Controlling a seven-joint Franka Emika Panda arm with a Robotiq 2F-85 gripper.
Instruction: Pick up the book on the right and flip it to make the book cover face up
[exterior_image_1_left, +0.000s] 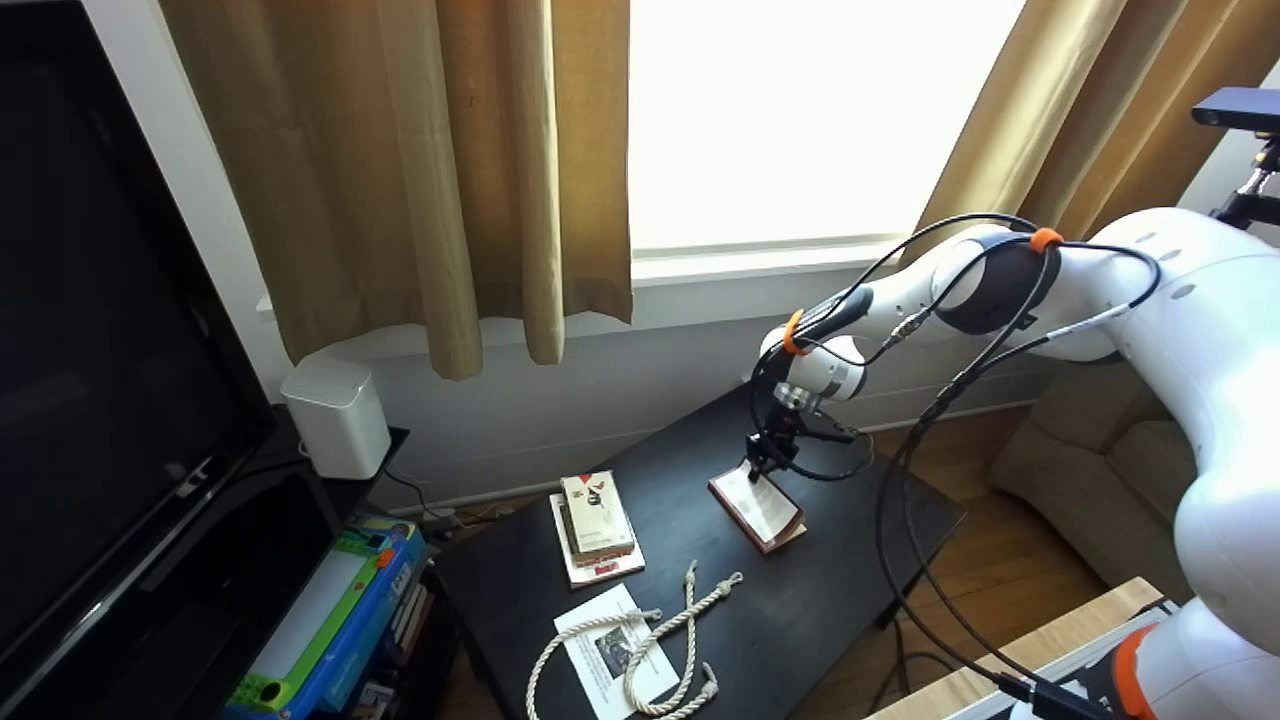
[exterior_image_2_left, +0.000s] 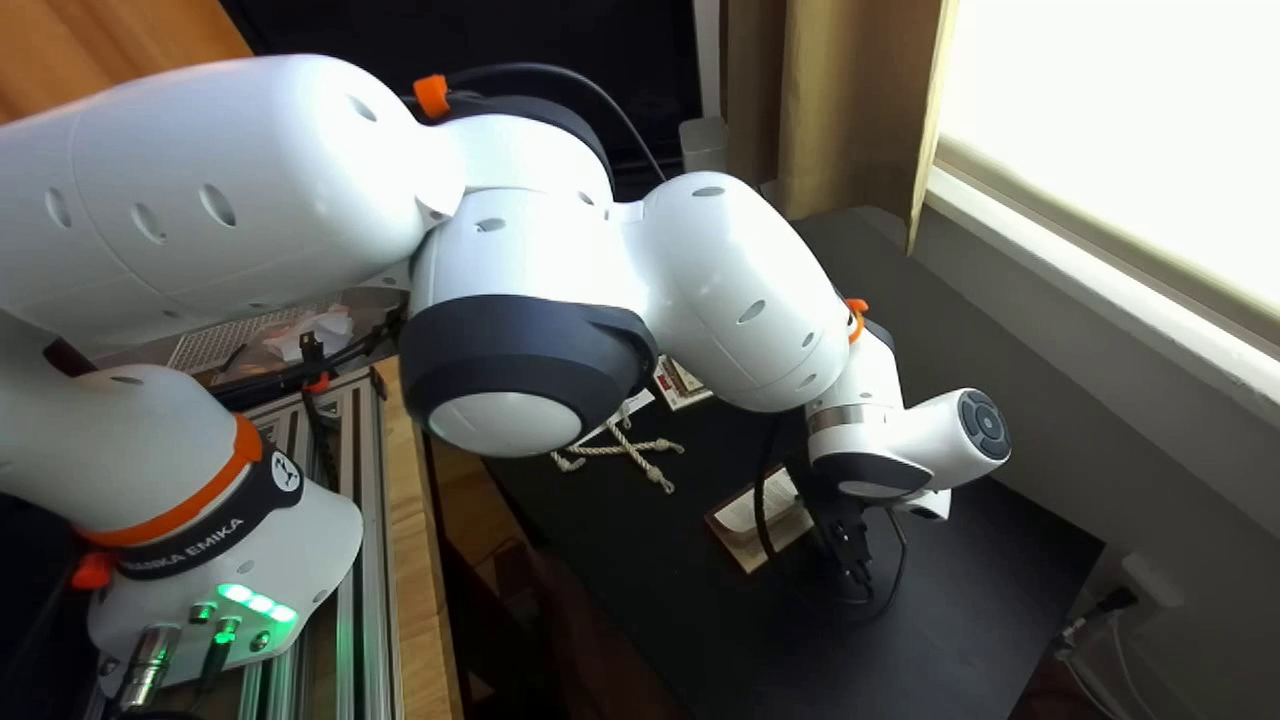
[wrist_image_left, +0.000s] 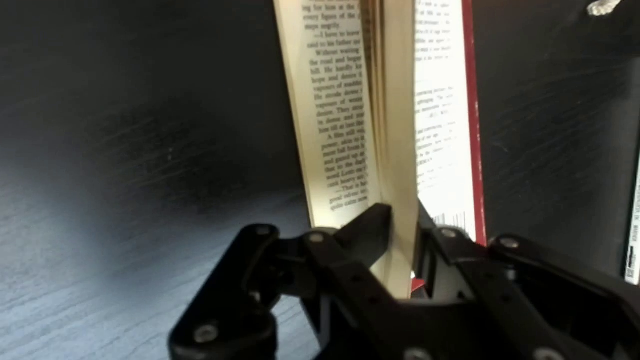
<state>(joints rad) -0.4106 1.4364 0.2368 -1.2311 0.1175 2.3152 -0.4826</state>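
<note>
The book (exterior_image_1_left: 762, 505) lies on the dark table, partly open; it also shows in an exterior view (exterior_image_2_left: 738, 518). Its white back with small print and a barcode slants upward in the wrist view (wrist_image_left: 445, 115), bordered by a red edge. Printed pages lie lower, to the left. My gripper (wrist_image_left: 405, 225) is shut on the raised block of pages and the back, at the book's near end. In an exterior view the gripper (exterior_image_1_left: 757, 470) is at the book's far end. The book cover is partly in view. The fingertips are partly hidden in both exterior views.
A stack of books topped by a tan booklet with red marks (exterior_image_1_left: 595, 510) lies on the table (exterior_image_1_left: 670, 510). A white printed sheet (exterior_image_1_left: 590, 675) lies nearer, with a pale rope (exterior_image_1_left: 688, 620) across it. The window wall borders the table's far side.
</note>
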